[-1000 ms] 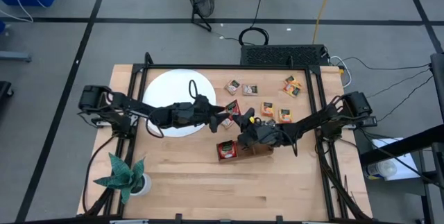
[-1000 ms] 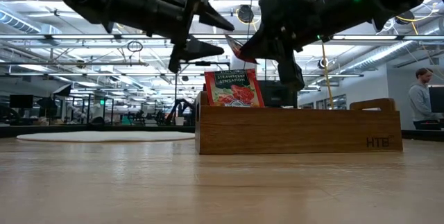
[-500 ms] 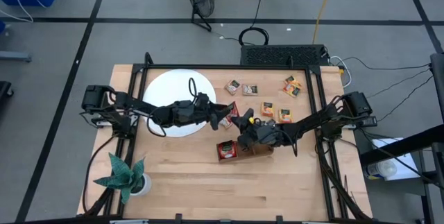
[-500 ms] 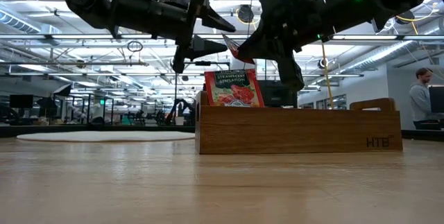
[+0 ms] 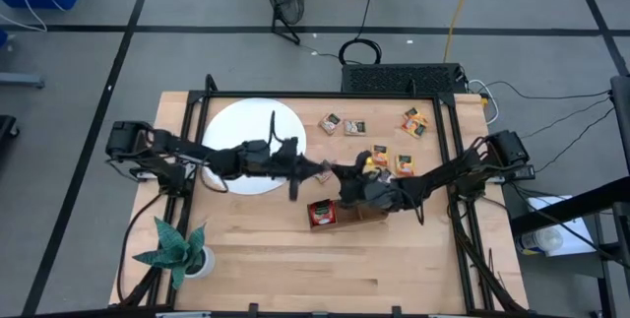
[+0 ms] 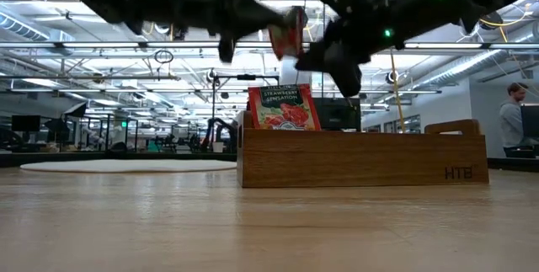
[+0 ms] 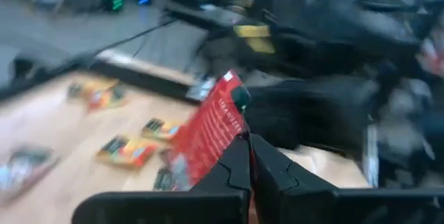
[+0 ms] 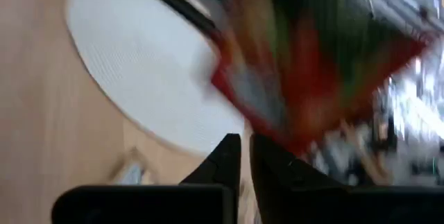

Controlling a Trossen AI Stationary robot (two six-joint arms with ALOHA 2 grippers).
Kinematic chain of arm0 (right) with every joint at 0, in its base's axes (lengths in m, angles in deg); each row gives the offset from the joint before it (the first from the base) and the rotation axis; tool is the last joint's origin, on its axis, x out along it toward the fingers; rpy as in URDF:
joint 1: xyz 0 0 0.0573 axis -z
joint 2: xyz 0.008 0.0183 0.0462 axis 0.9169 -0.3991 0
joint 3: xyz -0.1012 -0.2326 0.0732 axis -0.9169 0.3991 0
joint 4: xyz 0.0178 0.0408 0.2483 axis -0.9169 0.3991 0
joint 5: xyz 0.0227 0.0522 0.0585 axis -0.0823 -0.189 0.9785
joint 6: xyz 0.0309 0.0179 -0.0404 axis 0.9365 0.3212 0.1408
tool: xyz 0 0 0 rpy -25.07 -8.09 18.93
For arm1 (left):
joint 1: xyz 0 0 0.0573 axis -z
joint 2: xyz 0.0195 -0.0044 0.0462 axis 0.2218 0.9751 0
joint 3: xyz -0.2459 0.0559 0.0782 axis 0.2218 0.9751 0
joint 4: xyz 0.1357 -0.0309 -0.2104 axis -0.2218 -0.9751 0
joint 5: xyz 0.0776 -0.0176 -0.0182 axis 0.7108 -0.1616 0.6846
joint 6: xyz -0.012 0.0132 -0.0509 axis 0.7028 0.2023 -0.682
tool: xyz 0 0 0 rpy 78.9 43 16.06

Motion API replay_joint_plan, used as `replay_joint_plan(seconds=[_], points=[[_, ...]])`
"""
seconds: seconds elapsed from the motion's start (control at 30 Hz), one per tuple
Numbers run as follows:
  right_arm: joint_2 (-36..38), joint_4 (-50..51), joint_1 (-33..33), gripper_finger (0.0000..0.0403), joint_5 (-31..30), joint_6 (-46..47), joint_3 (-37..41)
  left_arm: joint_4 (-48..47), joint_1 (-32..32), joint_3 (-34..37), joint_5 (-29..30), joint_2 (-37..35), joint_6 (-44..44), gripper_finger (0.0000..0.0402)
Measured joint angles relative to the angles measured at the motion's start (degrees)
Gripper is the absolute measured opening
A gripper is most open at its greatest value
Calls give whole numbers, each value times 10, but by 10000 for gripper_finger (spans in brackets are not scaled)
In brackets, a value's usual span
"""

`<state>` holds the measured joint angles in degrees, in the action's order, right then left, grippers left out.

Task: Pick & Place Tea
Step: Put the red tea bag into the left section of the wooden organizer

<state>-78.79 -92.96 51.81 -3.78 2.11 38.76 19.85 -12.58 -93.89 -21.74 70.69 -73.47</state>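
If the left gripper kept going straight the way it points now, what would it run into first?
Most likely the right gripper. The left gripper, shut on a red tea sachet, points straight across at it from close by, above the wooden tray. Their exact heights are hard to compare.

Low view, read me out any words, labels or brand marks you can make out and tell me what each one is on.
"STRAWBERRY SENSATION": on the red sachet standing upright in the wooden tray.
"HTB": on the tray's front wall, near its right end.
Red sachet held in the air between the two arms: print blurred, unreadable.
Sachets lying on the table in the high view: too small to read.
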Motion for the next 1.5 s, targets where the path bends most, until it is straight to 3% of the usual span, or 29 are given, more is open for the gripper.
replay_joint_plan(seconds=[0.17, 0.3, 0.53, 0.7, 0.87, 1.23, 1.5], points=[[23, 63, -24, 48, -52, 101, 18, -75, 73, 0, 7, -31, 153, 3], [62, 70, -29, 55, -62, 135, 55, -83, 128, 0, 33, -27, 160, 2], [125, 34, -26, 52, -48, 179, 115, -57, 194, 2, 144, 38, 169, 1], [137, -19, -26, 47, 23, 189, 135, 49, 200, 3, 160, 129, 201, 1], [137, -19, -27, 47, 29, 188, 136, 74, 200, 2, 213, 181, 213, 1], [137, -17, -27, 43, 29, 173, 136, 72, 216, 2, 234, 190, 234, 1], [137, -17, -27, 43, 29, 169, 136, 21, 215, 2, 234, 189, 210, 1]])
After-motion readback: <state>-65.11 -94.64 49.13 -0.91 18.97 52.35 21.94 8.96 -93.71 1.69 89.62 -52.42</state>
